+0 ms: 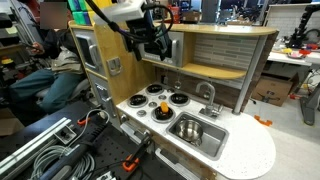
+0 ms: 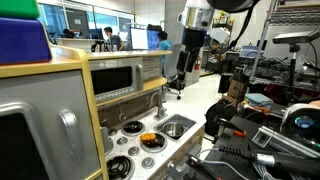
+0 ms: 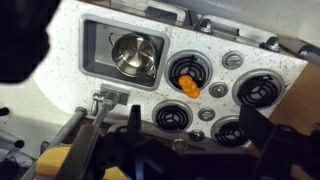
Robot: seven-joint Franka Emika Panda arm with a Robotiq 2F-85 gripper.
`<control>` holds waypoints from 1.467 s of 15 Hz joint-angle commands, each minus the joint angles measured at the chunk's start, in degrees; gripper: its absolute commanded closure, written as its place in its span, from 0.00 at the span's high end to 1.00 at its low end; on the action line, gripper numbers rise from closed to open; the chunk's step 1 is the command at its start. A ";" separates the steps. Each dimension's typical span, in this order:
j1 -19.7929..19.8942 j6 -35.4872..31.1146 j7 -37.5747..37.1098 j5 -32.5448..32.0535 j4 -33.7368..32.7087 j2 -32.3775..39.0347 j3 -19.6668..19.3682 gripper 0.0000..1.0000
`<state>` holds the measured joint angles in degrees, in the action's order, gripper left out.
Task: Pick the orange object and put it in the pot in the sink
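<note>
A white toy-kitchen worktop [image 1: 250, 150] fills the middle of both exterior views, with four black burners on one side and the sink [image 3: 95, 40] on the other. In the wrist view the sink sits at upper left with the pot [image 3: 135, 55] inside it, shiny and empty, and the curved tap [image 3: 100, 100] just below. The orange object [image 3: 192, 86] lies on the burner [image 3: 188, 70] nearest the sink, toward that burner's lower edge; an exterior view shows it there too [image 2: 150, 138]. Small round knobs [image 3: 232, 60] sit between the burners. A wooden shelf [image 1: 215, 50] rises behind the worktop, and grey cables [image 1: 40, 150] lie at lower left. The arm [image 1: 120, 12] reaches in from the top of the frame, and the gripper [image 1: 153, 48] hangs well above the burners, pointing down. Its dark fingers stand apart at the bottom of the wrist view, with nothing between them.
</note>
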<state>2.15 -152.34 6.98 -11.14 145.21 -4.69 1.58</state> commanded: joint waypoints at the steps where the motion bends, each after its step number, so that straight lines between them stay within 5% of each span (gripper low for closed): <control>1: -0.25 -15.32 -4.16 -2.60 -2.77 13.93 -0.73 1.00; 4: -2.21 -16.63 -6.85 -1.07 -7.23 23.21 -2.24 1.00; 5: -1.24 -15.90 -3.66 0.23 -2.65 17.18 -1.40 1.00; 9: -2.03 -16.15 -4.83 0.48 -6.83 23.63 -1.99 1.00; 10: -0.19 -11.36 1.76 -1.49 -6.48 21.68 -0.86 1.00; 15: 10.51 -9.01 23.23 0.72 -8.90 23.26 7.05 1.00; 22: 15.80 -5.89 49.90 3.46 -12.25 26.83 10.48 1.00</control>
<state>15.00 -161.89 45.91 -11.13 135.81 20.09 8.87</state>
